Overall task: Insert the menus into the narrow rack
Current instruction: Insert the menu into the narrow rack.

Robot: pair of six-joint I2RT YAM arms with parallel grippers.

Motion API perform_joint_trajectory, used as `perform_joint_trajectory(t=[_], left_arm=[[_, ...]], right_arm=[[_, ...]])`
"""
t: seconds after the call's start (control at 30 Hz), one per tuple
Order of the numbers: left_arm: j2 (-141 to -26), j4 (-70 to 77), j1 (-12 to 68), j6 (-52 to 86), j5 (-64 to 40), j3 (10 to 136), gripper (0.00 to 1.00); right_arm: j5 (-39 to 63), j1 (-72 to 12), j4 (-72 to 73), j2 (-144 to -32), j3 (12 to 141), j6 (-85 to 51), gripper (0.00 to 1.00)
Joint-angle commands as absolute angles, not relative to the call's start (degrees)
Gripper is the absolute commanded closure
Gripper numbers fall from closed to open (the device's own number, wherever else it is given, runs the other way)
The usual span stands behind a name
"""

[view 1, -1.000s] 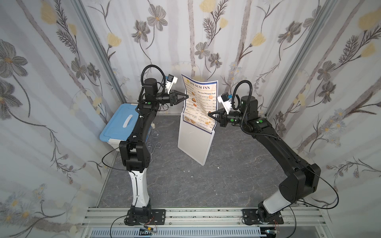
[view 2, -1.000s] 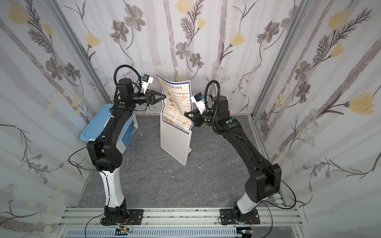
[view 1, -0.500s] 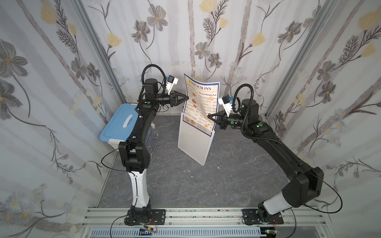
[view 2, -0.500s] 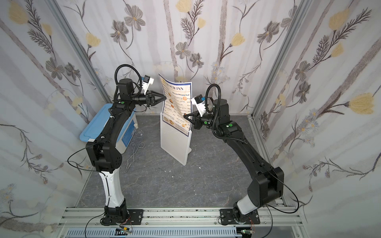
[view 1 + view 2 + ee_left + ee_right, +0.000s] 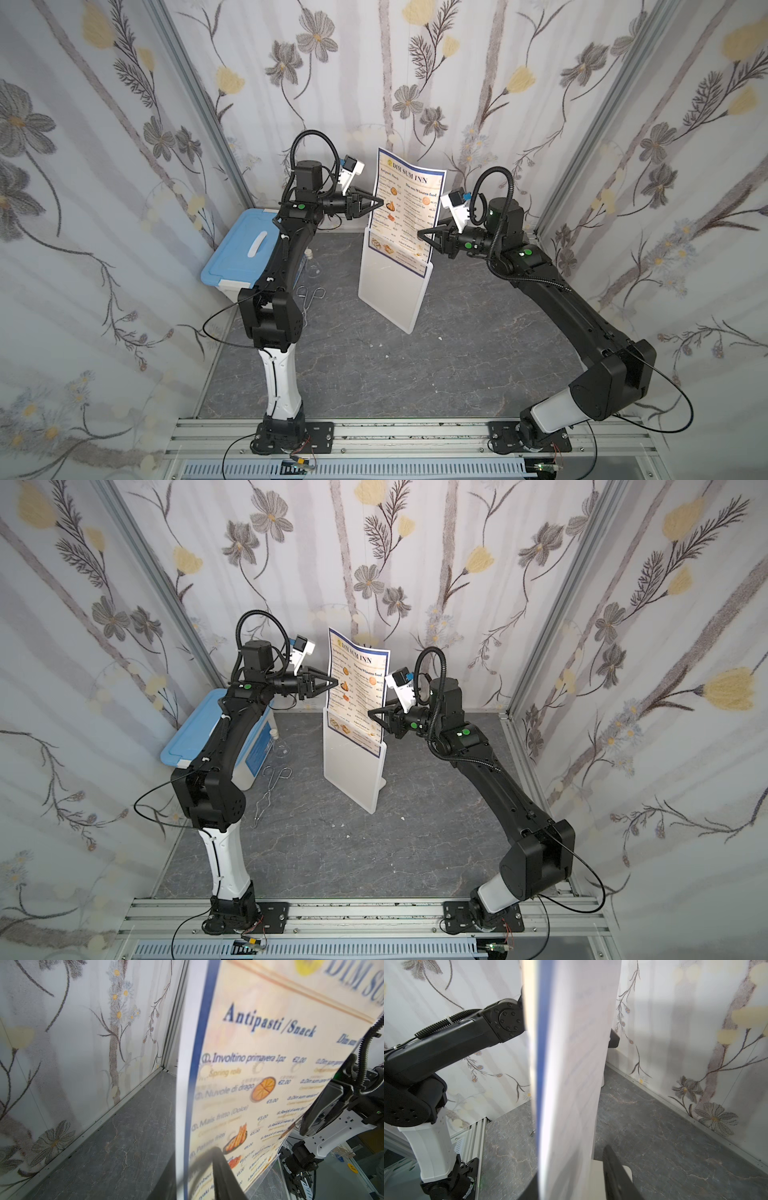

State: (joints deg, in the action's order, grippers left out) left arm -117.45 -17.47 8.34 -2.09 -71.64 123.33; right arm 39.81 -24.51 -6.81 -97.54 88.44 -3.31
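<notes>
The menu, a white sheet with a blue border headed "DIM SUM INN", stands upright and slightly bowed, its lower end inside the narrow rack, a white translucent holder standing mid-floor; both top views show this. My left gripper straddles the menu's left edge, jaws slightly apart, one finger in front of the printed face and the other behind it. My right gripper is open around the menu's right edge just above the rack's mouth; a gap shows between its finger and the sheet.
A blue-lidded storage box sits against the left wall behind my left arm. Metal tongs lie on the grey floor beside it. Flowered walls close in at the back and on both sides.
My right gripper has opened off the menu's right edge and its arm has drawn back slightly. The menu has slid a little lower into the rack. The left arm has hardly moved.
</notes>
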Motion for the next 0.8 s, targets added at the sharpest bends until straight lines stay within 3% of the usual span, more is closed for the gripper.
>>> perform_joint_trajectory(t=[0.0, 0.1, 0.23, 0.4, 0.53, 0.77], left_arm=[[-116.5, -18.7, 8.5, -5.2, -71.2, 122.4, 0.72], [-116.3, -19.2, 8.6, -5.8, -71.1, 122.1, 0.72], [-116.1, -19.7, 8.7, -6.4, -70.8, 121.8, 0.72], [-115.9, -20.0, 8.7, -6.8, -70.4, 121.8, 0.69], [-116.2, -18.4, 8.7, -5.1, -70.4, 122.1, 0.60], [-116.1, -18.0, 8.8, -4.5, -70.4, 122.6, 0.57]], right_arm=[[37.4, -24.3, -7.9, -98.8, 90.7, -1.6, 0.56], [37.1, -24.0, -9.4, -100.6, 93.9, -1.2, 0.49], [36.1, -24.0, -9.9, -101.2, 95.7, -1.3, 0.52], [37.5, -24.2, -10.3, -100.2, 94.4, -1.1, 0.86], [37.6, -24.5, -8.9, -98.5, 91.5, -1.5, 0.91], [37.8, -25.5, -7.8, -97.1, 88.1, -1.9, 1.00]])
